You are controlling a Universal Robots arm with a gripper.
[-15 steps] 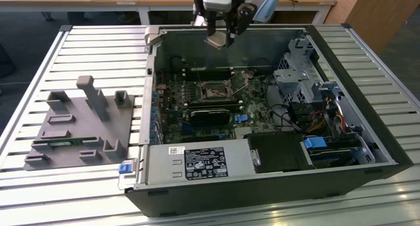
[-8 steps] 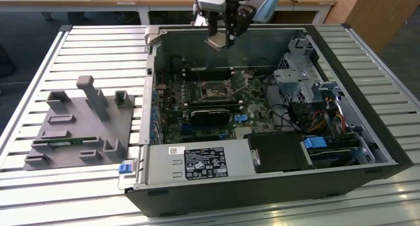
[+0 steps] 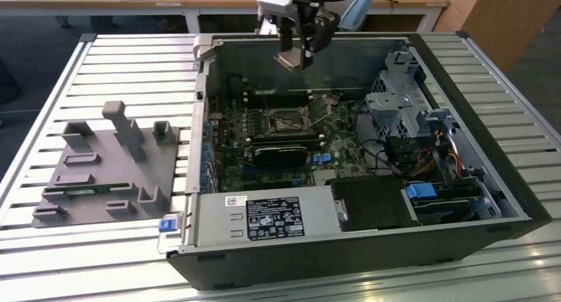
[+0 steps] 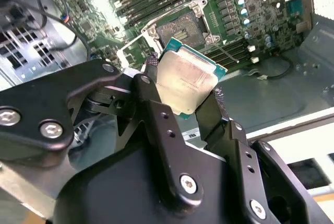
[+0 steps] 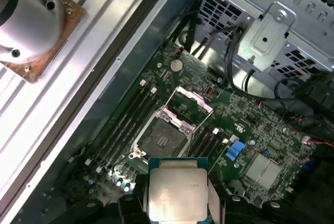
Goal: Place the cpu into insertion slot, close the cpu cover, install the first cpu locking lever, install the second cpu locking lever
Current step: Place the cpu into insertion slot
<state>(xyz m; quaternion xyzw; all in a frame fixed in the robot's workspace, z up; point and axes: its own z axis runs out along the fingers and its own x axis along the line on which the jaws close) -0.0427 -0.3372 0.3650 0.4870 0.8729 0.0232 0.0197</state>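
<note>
- The black two-fingered gripper (image 4: 183,78) pinches the small flat square cpu (image 4: 185,80), dull grey metal on top, by two opposite edges.
- The cpu hangs above the open black computer case (image 3: 351,262), well apart from the bare insertion slot (image 5: 162,138) on the green board (image 5: 261,135), where the thin silvery cpu cover (image 5: 194,100) stands raised.
- Likely light, stiff and fragile underneath — the edges are the place to grip.

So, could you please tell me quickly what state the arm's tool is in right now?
Tool: closed on the cpu, gripping it by two opposite edges above the empty insertion slot.
</note>
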